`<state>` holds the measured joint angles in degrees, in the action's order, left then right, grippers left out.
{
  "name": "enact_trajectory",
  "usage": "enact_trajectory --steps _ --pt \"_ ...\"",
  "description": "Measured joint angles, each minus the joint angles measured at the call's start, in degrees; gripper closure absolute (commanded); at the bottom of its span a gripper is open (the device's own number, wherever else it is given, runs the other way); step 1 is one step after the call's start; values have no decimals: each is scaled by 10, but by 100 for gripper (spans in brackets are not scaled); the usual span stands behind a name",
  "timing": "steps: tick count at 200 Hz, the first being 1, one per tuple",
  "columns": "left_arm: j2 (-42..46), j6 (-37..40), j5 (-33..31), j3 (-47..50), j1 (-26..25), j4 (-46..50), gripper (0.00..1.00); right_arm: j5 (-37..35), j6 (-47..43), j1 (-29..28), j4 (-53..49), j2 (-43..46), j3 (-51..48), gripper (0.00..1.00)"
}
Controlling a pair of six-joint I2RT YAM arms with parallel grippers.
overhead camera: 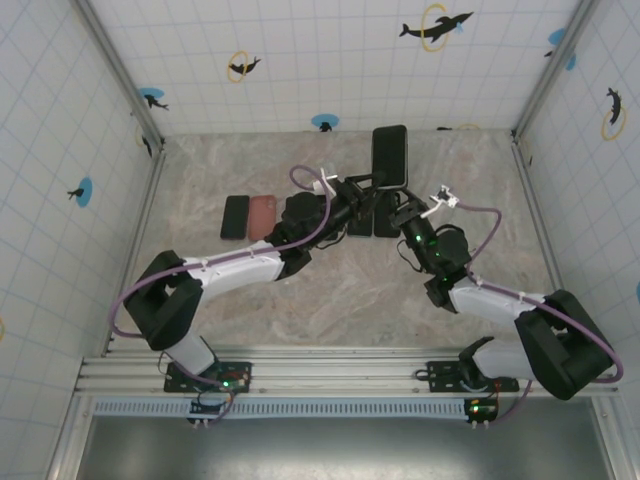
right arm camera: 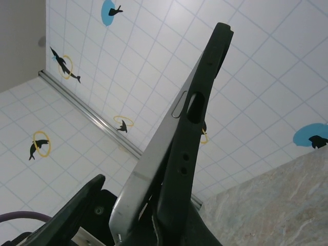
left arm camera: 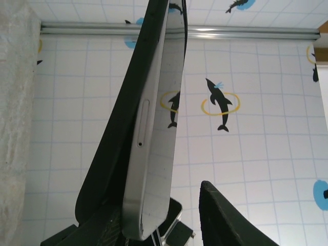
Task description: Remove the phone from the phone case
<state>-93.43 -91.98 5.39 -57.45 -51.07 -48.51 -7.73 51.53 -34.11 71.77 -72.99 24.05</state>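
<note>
**Phone (left arm camera: 154, 154) half-peeled from case (left arm camera: 110, 169), held aloft**

The pink slab (overhead camera: 262, 215) lying on the table (overhead camera: 330, 295) serves as the mark here. Seen from above, the phone stands upright to the right of that slab and beyond it. It is lifted off the table, and both arms reach to its lower end.

The left gripper (overhead camera: 368, 187) comes at that lower end from the pink slab's side. In its wrist view the phone's silver edge, with the tray slot, runs up the middle. The black case hangs away from the phone on one side. The gap between them is widest at the bottom and closes toward the top, where the two meet. The one finger (left arm camera: 225, 220) in plain sight stands just clear of the phone's glossy face, with wall showing between. This gripper is released, not pinching. Its other finger shows partly, low in the gap between the case and the phone.

The right gripper (overhead camera: 402, 203) meets the lower end from the side away from the pink slab and is clenched there on the case. Its wrist view shows the case with an oval cutout and the silver edge beside it. Whether its pads also press the phone I cannot tell.

A black slab (overhead camera: 234, 217) lies just beside the pink slab, on the side away from the phone. Two dark slabs (overhead camera: 385, 226) lie to the right of the pink slab, under the grippers and partly hidden.
</note>
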Motion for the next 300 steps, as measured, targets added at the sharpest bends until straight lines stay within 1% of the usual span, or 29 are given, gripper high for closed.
enact_trajectory --steps 30,49,69,81,97,134,154,180,221,242,263,300 --pt "-1 0 -25 -1 0 0 73 -6 -2 -11 7 3 -9 100" --pt "-10 0 -31 -11 0 0 81 -14 -4 -17 9 6 -16 100" --pt "-28 0 -29 -29 -1 0 95 -28 -6 -18 13 10 -19 100" --pt "-35 -1 -25 -38 -3 1 100 -39 -8 -18 13 13 -21 100" --pt "-37 0 -22 -42 -5 2 100 -48 -15 -18 7 19 -23 100" --pt "-37 0 -13 -42 -6 4 100 -59 -40 -12 -41 39 -23 100" --pt "-37 0 -1 -44 -6 4 100 -52 -52 7 -77 42 -23 100" --pt "-37 0 27 -43 -7 1 100 -30 -61 46 -119 42 -23 100" --pt "3 -4 47 27 -12 -30 100 -12 -76 69 -178 49 -24 100" --pt "7 -4 61 31 -17 -35 100 -9 -82 82 -185 59 -25 100" --pt "3 -5 62 29 -17 -50 100 1 -89 82 -177 63 -25 100" --pt "-52 -10 60 -27 -16 -64 100 -22 -92 58 -159 63 -25 100"
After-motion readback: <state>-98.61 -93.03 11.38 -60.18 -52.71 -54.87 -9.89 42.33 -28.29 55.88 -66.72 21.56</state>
